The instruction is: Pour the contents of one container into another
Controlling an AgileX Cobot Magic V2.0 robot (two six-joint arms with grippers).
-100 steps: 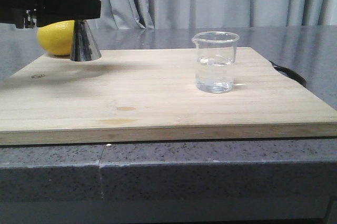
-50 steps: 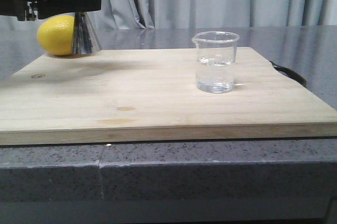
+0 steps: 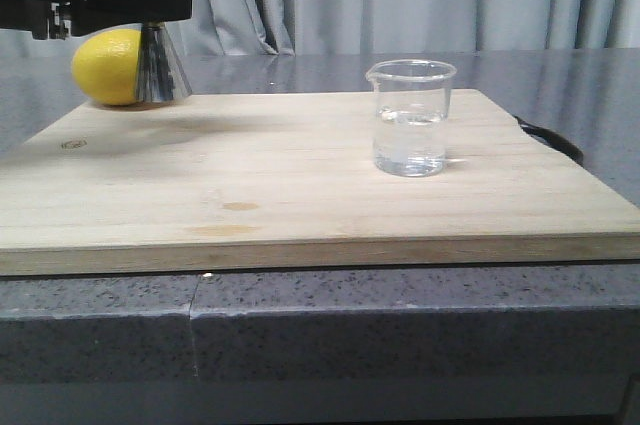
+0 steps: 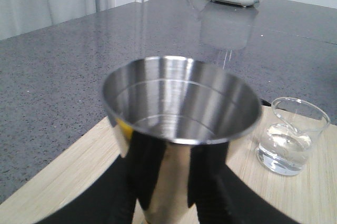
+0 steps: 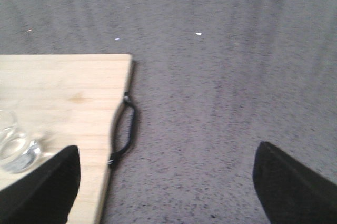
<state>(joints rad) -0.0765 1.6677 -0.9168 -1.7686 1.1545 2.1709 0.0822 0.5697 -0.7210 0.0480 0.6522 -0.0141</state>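
Front view: wooden board (image 3: 300, 185) on speckled grey counter (image 3: 400, 325).

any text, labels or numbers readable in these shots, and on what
None can be read.
beaker: faint marks on the glass, too blurred to read as numbers.
jigger: plain polished steel, no visible engraving.
cutting board: a small round mark near its left edge, illegible.
lemon: no sticker visible.

Lemon (image 3: 105, 67) beside wooden board (image 3: 300, 185) on grey counter (image 3: 400, 335).
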